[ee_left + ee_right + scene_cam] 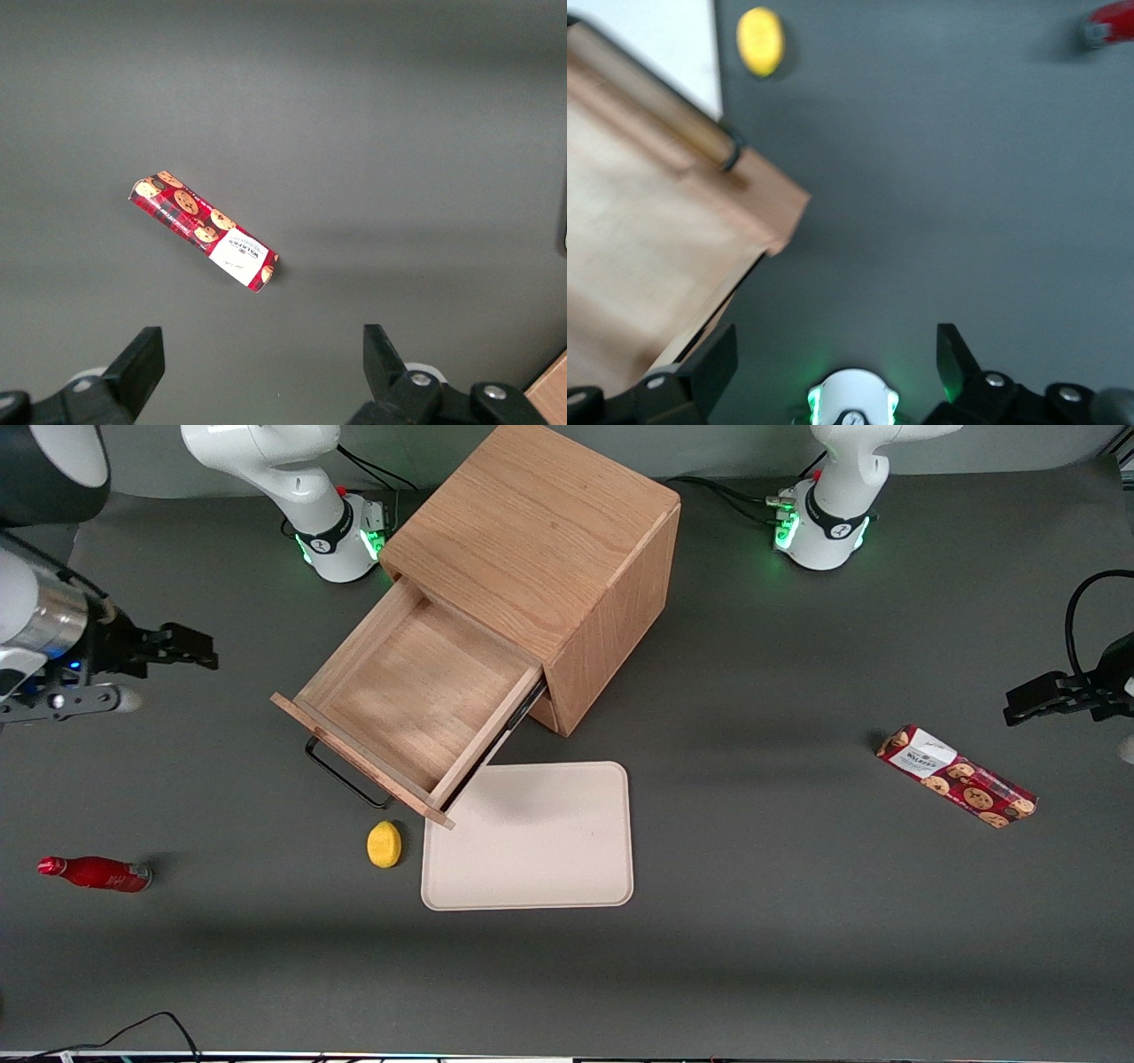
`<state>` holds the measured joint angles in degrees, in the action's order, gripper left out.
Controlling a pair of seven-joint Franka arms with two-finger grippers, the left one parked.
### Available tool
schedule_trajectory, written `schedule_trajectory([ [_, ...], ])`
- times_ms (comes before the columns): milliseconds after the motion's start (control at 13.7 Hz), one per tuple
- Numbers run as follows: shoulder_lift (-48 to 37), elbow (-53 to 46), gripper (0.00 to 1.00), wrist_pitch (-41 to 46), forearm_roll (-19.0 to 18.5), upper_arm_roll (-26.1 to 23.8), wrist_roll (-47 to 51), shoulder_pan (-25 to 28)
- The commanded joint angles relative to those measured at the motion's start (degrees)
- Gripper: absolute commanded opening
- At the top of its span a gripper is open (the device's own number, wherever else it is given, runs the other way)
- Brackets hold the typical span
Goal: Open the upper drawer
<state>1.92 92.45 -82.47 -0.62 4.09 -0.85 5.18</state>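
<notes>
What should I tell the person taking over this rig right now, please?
Gripper: open, holding nothing, up above the table toward the working arm's end, well clear of the cabinet.
Upper drawer: pulled far out, nothing in it; its black bar handle is free.
Nearby: lemon and tray nearer the front camera than the drawer front.
Done: the drawer looks open.
Left: probably nothing.

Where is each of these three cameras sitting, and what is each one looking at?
Front view: high up, facing both arms, looking down on the open upper drawer and table; the tool hangs off to the drawer's side, open.
Right wrist view: on the working arm, looking down past its tool at the drawer and lemon, both shared with the front.
Left wrist view: on the parked arm, looking down at a cookie pack, also seen from the front.
</notes>
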Motion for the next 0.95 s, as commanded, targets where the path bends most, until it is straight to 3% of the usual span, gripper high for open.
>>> schedule_trajectory([
  [0, -2.96, 6.67, 1.00, -6.01, -1.75, -0.92, 1.29, -3.06],
  [146, -5.08, 9.85, 1.00, -8.75, -1.84, -0.75, 1.29, -3.94],
  [875, -2.18, 3.62, 1.00, -8.67, -2.36, 0.66, 1.47, -6.58],
])
